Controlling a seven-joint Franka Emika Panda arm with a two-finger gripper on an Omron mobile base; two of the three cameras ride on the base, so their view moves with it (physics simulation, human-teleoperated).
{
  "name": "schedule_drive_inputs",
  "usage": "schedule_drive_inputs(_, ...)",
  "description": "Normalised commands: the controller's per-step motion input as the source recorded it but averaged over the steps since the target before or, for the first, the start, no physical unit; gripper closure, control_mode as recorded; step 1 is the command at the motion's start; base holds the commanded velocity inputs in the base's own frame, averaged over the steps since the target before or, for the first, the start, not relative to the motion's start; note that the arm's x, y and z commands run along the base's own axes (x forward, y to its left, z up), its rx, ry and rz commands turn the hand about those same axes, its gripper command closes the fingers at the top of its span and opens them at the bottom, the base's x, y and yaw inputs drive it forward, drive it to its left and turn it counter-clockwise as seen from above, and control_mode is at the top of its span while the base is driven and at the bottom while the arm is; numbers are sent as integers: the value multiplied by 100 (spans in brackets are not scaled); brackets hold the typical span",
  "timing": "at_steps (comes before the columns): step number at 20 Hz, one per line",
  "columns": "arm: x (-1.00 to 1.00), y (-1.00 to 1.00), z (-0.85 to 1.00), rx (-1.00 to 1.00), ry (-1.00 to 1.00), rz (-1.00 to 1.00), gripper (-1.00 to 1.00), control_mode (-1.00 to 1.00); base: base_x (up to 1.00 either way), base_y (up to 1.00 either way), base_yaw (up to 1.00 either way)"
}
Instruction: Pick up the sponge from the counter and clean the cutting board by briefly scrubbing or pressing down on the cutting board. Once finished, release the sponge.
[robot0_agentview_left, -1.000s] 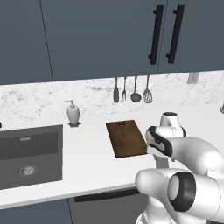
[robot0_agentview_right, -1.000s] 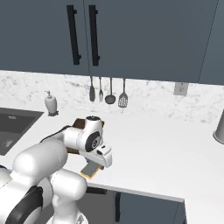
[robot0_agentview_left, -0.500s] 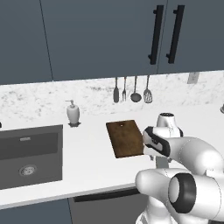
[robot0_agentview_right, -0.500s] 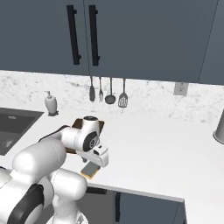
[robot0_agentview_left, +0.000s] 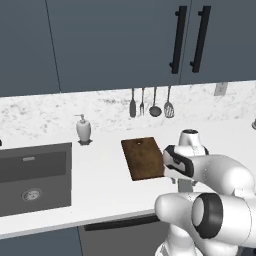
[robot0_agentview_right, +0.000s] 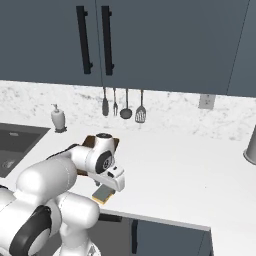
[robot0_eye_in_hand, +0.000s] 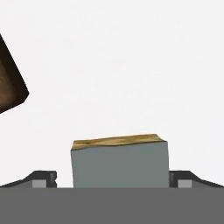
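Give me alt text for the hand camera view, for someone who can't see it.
The sponge, grey-green face toward the camera with a yellow edge behind, sits between the two dark fingertips of the claw, low in the frame on the white counter. A corner of the dark brown cutting board shows at the left edge.

Dark cabinets (robot0_agentview_left: 115, 40), speckled wall panel (robot0_agentview_left: 45, 112)

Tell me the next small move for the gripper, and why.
Probably close the jaws. In the hand view the sponge sits between the two fingertips, against the right one with a small gap on the left, and it lies on the counter, off the cutting board. The gripper looks open.
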Motion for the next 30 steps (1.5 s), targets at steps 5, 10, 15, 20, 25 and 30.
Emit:
schedule_drive_inputs(5,0,-10,0,3,0,0,-100,-100,0,0,0)
schedule_drive_inputs(10,0,0,-12,0,0,0,-100,-100,0,0,0)
schedule_drive_inputs(15,0,2,-31,0,0,0,-100,-100,0,0,0)
schedule_drive_inputs(20,0,2,-19,0,0,0,100,-100,0,0,0)
schedule_drive_inputs(25,0,0,0,0,0,0,100,-100,0,0,0)
schedule_drive_inputs(30,7,2,52,10,-1,0,100,-100,0,0,0)
